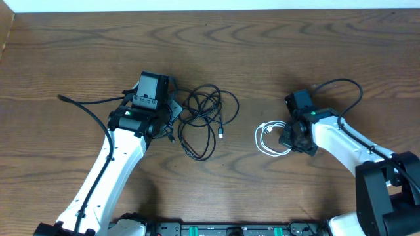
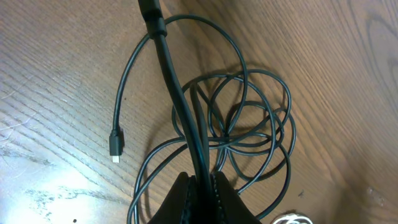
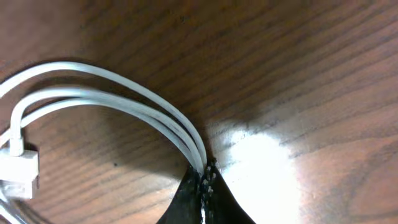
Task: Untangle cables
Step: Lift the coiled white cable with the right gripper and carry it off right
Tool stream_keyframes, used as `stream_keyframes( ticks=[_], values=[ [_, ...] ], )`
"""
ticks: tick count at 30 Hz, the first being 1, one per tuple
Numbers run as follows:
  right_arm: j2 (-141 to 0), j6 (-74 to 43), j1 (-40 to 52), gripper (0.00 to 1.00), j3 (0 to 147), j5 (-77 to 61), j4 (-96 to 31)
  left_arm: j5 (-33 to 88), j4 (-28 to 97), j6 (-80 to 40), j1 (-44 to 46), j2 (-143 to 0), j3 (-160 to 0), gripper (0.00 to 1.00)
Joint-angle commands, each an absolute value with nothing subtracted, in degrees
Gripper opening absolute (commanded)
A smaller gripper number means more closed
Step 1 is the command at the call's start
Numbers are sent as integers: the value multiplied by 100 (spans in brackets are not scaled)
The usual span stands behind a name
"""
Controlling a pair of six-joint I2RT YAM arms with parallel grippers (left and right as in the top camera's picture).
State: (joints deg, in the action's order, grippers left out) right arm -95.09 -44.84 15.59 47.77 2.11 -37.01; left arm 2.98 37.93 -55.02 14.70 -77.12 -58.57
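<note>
A tangle of thin black cables point(image 1: 205, 118) lies in loops at the table's middle; it also shows in the left wrist view point(image 2: 249, 124), with a loose plug point(image 2: 116, 144) at the left. My left gripper point(image 1: 172, 121) is at the tangle's left edge, shut on a black cable strand point(image 2: 200, 177) that runs up between its fingers. A coiled white cable point(image 1: 268, 139) lies to the right. My right gripper point(image 1: 287, 139) is shut on the white cable's strands point(image 3: 203, 171); its white plug point(image 3: 18, 171) shows at the left of the right wrist view.
The wooden table point(image 1: 262, 52) stretches bare to the back. A thick black arm cable point(image 1: 79, 103) trails left of the left arm, another point(image 1: 341, 85) loops behind the right arm. The arm bases sit at the front edge.
</note>
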Motion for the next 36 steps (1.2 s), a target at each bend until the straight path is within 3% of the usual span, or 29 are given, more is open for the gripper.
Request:
stream_keyframes(
  ticks=[1,9,15,29,36],
  values=[
    [-9946,-4569,1253,1,4475,351,-3468,187,3815,-5402,1481,-7717,-5918,8],
    [-9937,-3927,-167,1,5218,550,-3472,187,3881,-5402,1483,-7717,-5918,8],
    [-9937,-3907,-1293,1,5714,1455,-3500,189,3881,-5402,1481,-7717,-5918,8],
    [-9950,-2495,-4125,1,5778,1636,-1627,187,4027,-5402,1481,-7717,-5918,8],
    [-10066,-1791,-5022,1,5896,1636,-790,189,4027,-5404,1481,-7717,-5918,9]
  ],
)
